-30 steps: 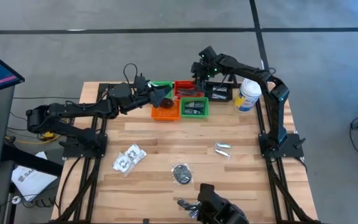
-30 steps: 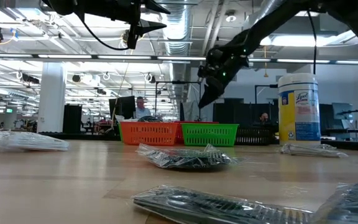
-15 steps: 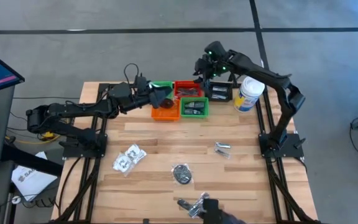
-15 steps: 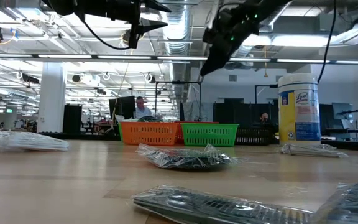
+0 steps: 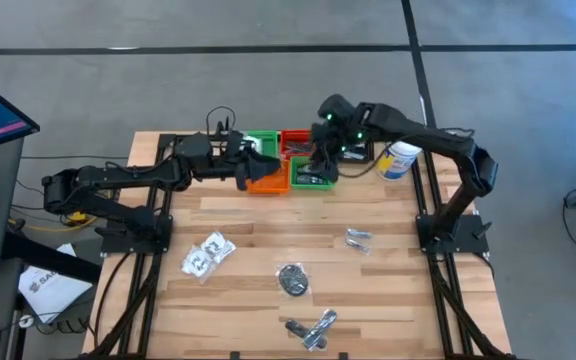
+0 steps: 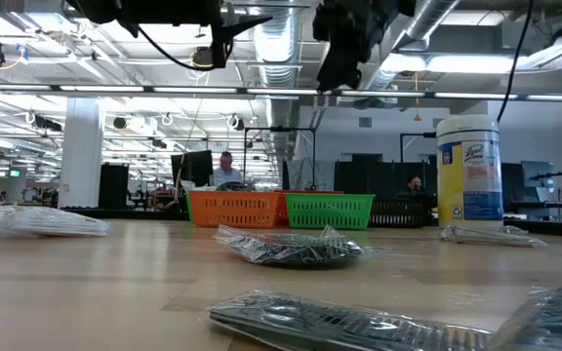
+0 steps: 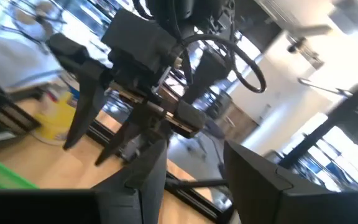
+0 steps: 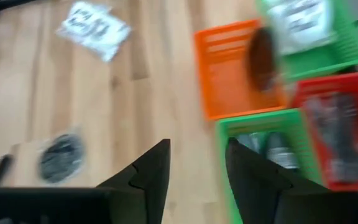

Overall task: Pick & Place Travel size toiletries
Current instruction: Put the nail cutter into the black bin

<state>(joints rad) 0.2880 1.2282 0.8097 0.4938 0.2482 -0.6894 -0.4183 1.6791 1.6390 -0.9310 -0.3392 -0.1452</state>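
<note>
Toiletries lie loose on the table: clear packets with white contents (image 5: 206,255), a black round piece in plastic (image 5: 292,279), a silvery sachet (image 5: 358,238) and slim dark items (image 5: 311,328) by the near edge. My left gripper (image 5: 268,160) (image 7: 191,180) hangs open and empty high above the orange tray (image 5: 266,181). My right gripper (image 5: 316,158) (image 8: 197,180) is open and empty, high over the near green tray (image 8: 229,127). A blurred dark oval (image 8: 263,59) shows at the orange tray's far edge.
The trays sit clustered at the far edge: far green (image 5: 261,138) with a white packet, red (image 5: 296,142), black (image 5: 353,150). A tall white canister (image 5: 400,158) stands to their right. The two grippers are close together above the trays. Bare wood lies between the loose items.
My right gripper has risen and swung from over the red and black trays toward the near edge, ending above the near green tray. It stays open. My left gripper keeps roughly its place over the orange tray.
</note>
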